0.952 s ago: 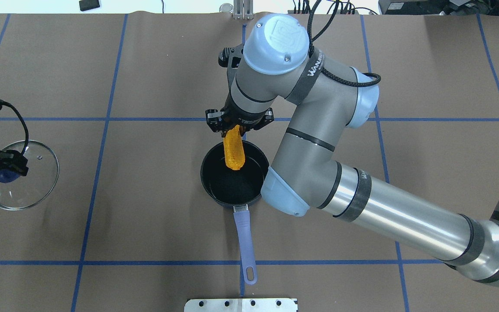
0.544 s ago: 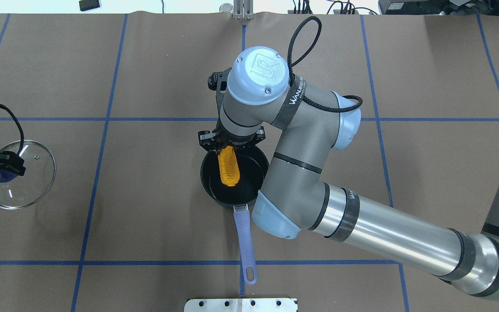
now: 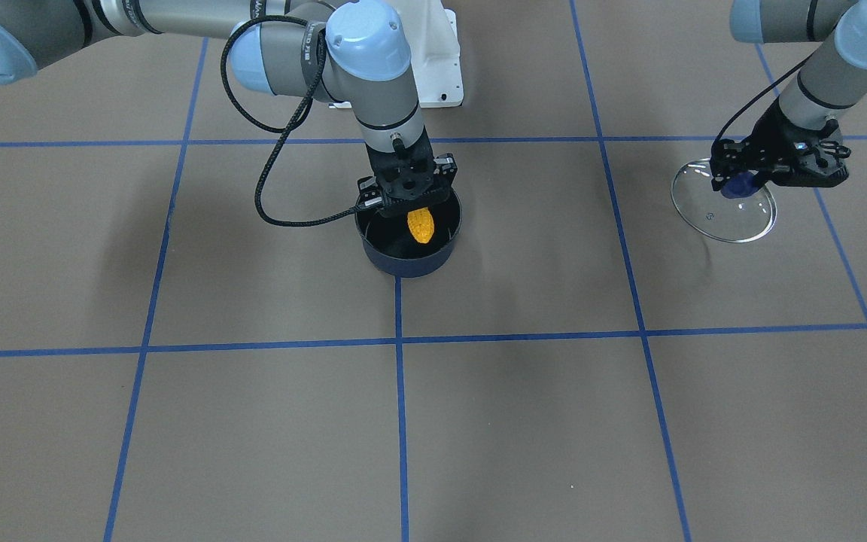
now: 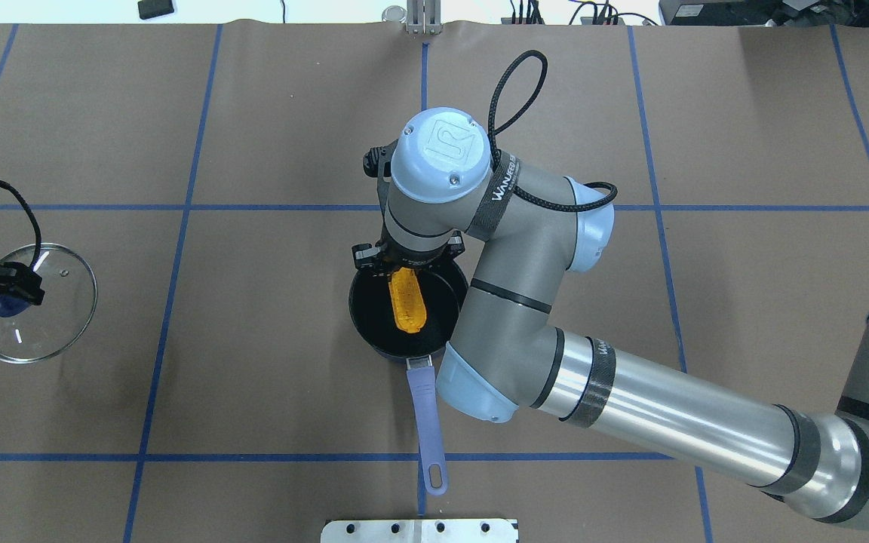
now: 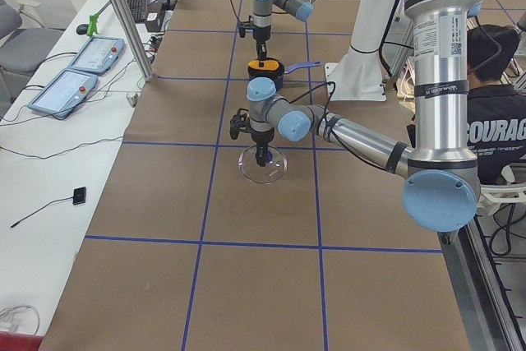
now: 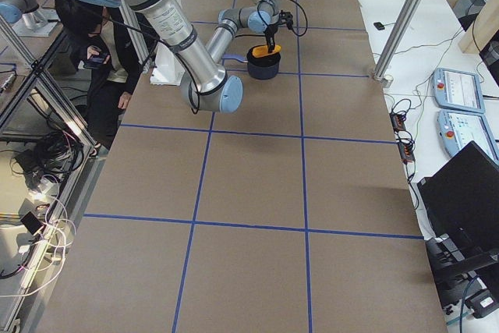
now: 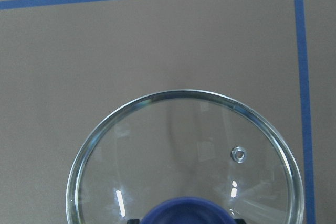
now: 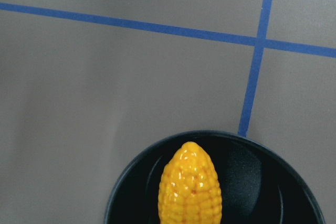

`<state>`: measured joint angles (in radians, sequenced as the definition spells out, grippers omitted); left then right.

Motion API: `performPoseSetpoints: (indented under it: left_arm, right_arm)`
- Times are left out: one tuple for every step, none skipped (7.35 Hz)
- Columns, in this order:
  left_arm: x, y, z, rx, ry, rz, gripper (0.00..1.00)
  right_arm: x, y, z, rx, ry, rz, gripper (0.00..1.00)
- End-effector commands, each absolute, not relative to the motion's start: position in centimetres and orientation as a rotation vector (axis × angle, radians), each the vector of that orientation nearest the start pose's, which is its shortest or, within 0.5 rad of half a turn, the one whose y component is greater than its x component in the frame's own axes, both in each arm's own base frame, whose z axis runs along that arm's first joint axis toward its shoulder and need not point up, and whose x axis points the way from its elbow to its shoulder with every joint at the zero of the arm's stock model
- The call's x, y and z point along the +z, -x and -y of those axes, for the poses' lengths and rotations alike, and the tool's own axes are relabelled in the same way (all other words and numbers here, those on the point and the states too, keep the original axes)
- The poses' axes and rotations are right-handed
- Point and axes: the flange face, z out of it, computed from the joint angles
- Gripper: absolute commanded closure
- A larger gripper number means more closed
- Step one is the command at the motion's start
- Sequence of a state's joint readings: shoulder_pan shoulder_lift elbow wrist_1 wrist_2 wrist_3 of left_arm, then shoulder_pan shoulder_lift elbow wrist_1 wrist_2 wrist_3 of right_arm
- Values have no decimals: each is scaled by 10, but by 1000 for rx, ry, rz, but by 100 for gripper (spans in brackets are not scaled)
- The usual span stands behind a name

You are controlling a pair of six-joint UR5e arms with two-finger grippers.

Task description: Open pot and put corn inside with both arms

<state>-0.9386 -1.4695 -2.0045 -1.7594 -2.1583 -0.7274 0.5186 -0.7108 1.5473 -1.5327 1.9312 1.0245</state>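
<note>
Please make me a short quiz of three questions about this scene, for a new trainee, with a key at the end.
1. True or false: the lid sits on the pot.
2. What does the right gripper hold? A) corn B) lid C) handle
3. Fill in: the left gripper grips the lid by its blue ____.
Key: 1 false; 2 A; 3 knob.
</note>
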Motion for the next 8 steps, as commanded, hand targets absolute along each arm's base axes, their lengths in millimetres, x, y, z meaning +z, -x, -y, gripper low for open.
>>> performPoseSetpoints:
  left_arm:
    - [479,-207,413,61,-31,-764,38]
    - [479,-207,413,60,-32,-765,38]
    - [479,-207,413,60,-31,-764,38]
    - [479,-207,413,58,-30,-764,38]
    - [481,-207,414,59,-28,-762,38]
    - [486,-208,415,59,-21,-756,38]
    - [493,-210,417,65,-17,-752,38]
    - [507,-215,423,69,-26,-759,38]
  right_arm:
    - [143,584,448,-193,-156,889,76]
    - [142,585,448,-194,-160,891,76]
    - [139,586,449,-193,-160,892,74]
    - [130,584,450,-186,-186,893,1]
    - [125,582,453,-179,-204,893,0]
    - [123,566,468,-160,-209,901,0]
    - [126,531,498,-168,-180,933,0]
    - [149,479,532,-220,-160,962,0]
